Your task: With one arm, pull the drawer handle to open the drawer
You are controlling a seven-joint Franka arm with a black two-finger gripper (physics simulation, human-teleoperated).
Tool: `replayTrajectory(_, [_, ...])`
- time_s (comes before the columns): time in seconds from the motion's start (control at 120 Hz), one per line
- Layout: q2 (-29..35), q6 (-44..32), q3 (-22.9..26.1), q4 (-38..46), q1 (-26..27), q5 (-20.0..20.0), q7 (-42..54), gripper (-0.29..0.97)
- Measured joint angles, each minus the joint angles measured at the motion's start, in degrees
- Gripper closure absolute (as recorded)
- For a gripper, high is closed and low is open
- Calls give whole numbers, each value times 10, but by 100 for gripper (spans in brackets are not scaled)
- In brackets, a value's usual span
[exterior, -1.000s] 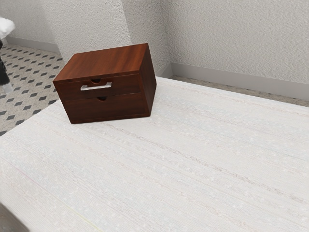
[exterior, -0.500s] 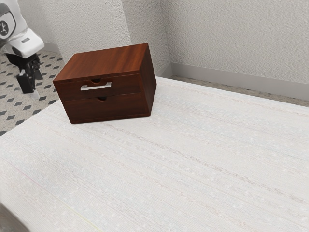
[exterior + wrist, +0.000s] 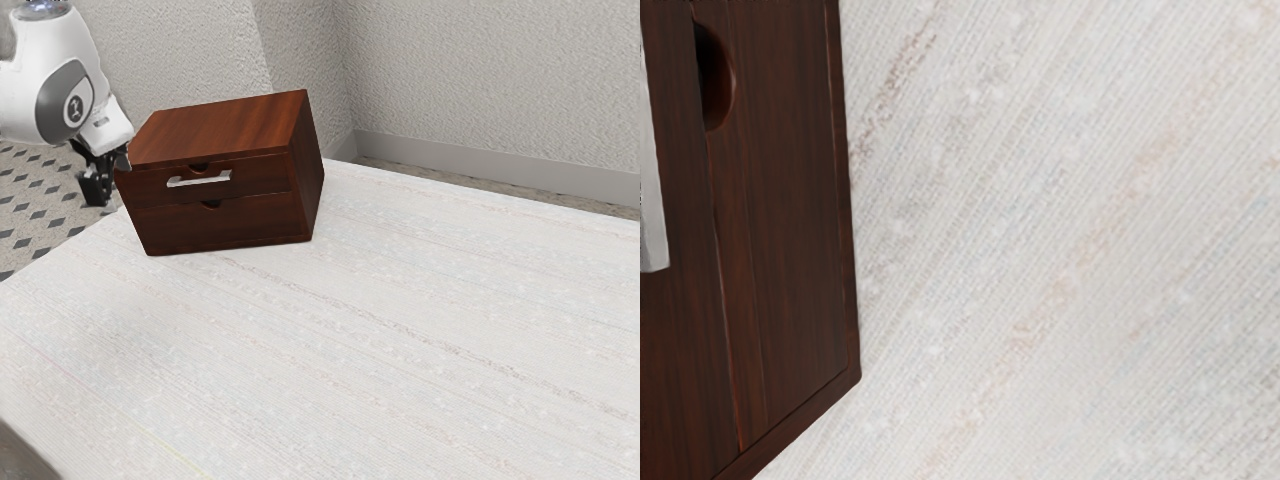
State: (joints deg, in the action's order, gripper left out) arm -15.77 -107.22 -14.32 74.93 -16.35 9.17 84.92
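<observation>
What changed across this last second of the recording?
The arm swung in from the exterior view's left, bringing the claw up beside the wooden cabinet, near its front corner. Nothing was grasped; the handle is untouched. The cabinet stayed put, still closed.

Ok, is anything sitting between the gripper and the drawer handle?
Nothing visible does. The gripper hangs by the cabinet at its front corner on the exterior view's left. The handle sits on the upper drawer, with just table in front of it.
</observation>
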Motion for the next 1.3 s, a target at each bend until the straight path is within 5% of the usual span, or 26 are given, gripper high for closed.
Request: replayTrajectory(1.3, [-123, -136, 21, -56, 0, -52, 37, 0])
